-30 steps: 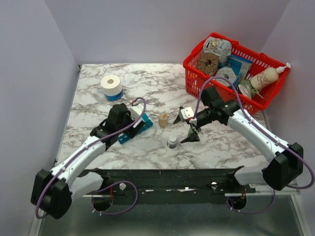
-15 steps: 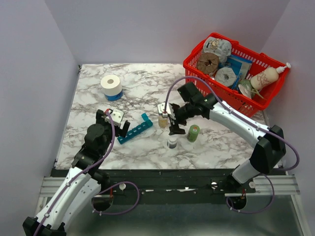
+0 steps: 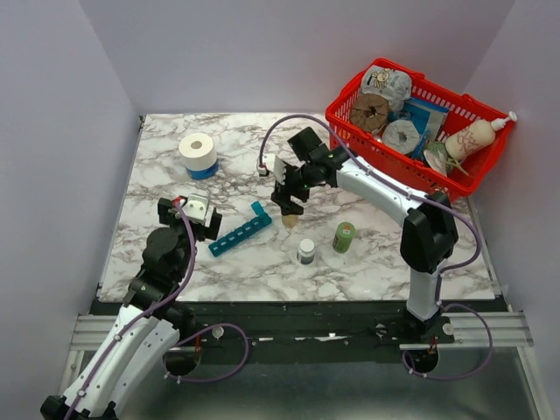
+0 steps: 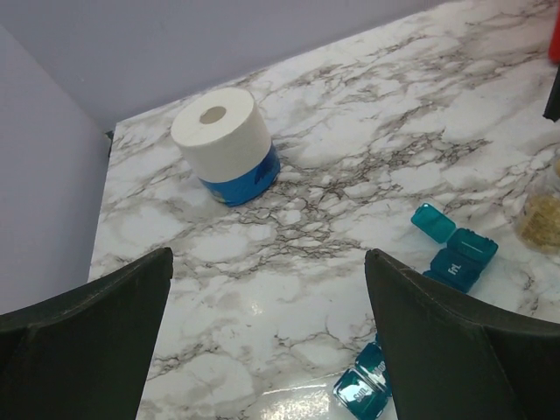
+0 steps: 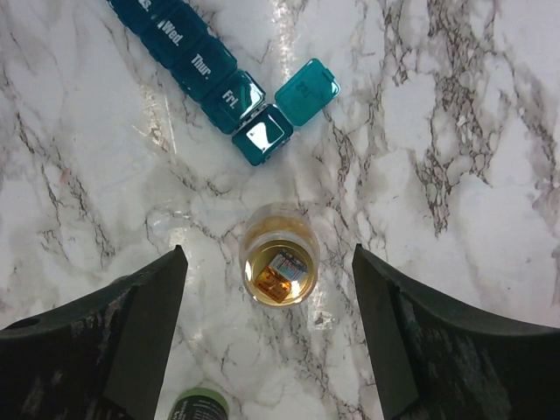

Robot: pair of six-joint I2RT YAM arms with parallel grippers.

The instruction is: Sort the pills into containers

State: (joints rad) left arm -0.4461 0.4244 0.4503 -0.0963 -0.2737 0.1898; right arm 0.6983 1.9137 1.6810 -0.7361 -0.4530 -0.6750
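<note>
**Top and wrist views of the sorting set-up.** The right fingers (image 5: 420, 350) stand spread wide, one on each side of the clear bottle (image 5: 279, 262). The bottle stands upright on the table (image 5: 455, 131), midway between them. A gap shows on both sides, so neither finger touches it. The pills (image 5: 275, 283), yellowish-brown pieces, lie inside the bottle. Just beyond the right fingertips lies the blue organiser (image 5: 197, 63), a strip of day-marked compartments. Their lids are shut except at the end nearest the bottle, where the lid (image 5: 307, 90) is swung open. A green bottle (image 5: 196, 405) stands back from the tips, near the root of one right finger. In the top view a small bottle (image 3: 305, 252) with a white cap stands just beside it, on the near side of the right fingers. The red basket (image 3: 343, 140), filled with assorted goods, sits well apart from them at the far corner. The left fingers (image 4: 87, 350) are likewise wide apart and hold nothing. They are poised above the table near the organiser's other end, and parts of the strip show just ahead of one finger. Well ahead of them stands a white roll (image 4: 226, 144) with a blue band.
</note>
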